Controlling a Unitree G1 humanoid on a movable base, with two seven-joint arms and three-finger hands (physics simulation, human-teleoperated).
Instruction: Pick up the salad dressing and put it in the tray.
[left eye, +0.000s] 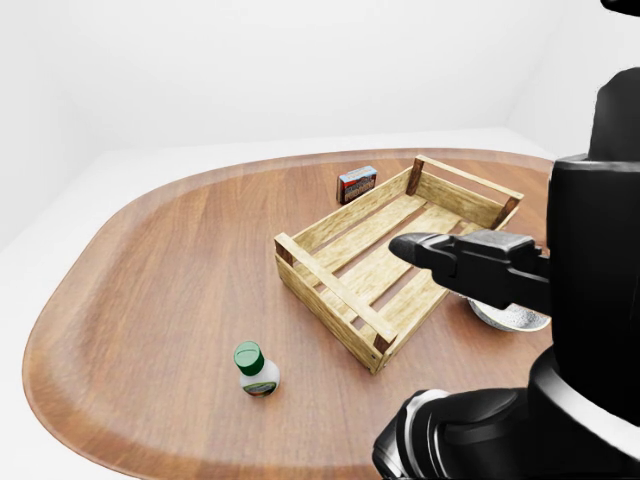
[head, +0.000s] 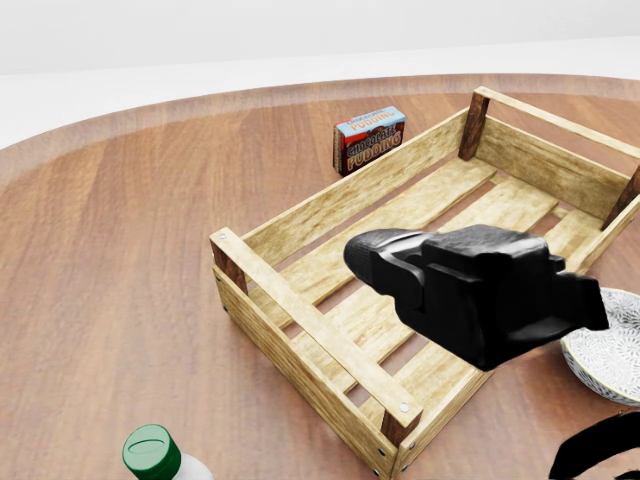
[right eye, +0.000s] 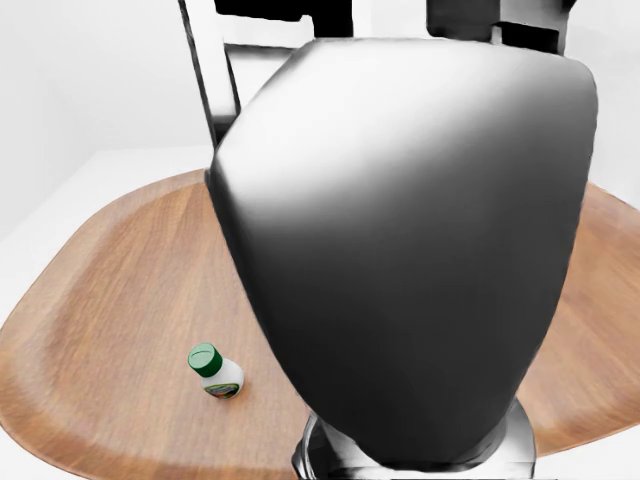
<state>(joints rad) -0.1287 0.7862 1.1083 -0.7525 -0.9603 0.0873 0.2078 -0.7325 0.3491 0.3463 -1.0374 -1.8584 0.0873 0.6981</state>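
salad dressing bottle (left eye: 257, 370) with its green cap stands upright near the bottom-left edge of the wooden table (left eye: 150, 260) in the left-eye view, nothing touching it. it's well apart from the tray (left eye: 330, 235), which is a slatted wooden crate sitting diagonally around the middle of the table, with nothing visibly lying on its slats.

a small pudding box (head: 369, 139) stands just beyond the tray's far long side, toward the top edge of the table in the head view. a patterned bowl (head: 612, 350) sits beside the tray's right-hand end, partly hidden by the arm.

the right hand (head: 470, 290) comes in from the right and hangs over the tray's slats, not near the bottle at all. it's just a black lump from here, so honestly i can't tell whether the fingers are spread or curled. nothing seems to be in it.

left hand isn't showing anywhere. the right-eye view is mostly blocked by a big grey piece of the robot's own body, with only the bottle peeking out at lower left.
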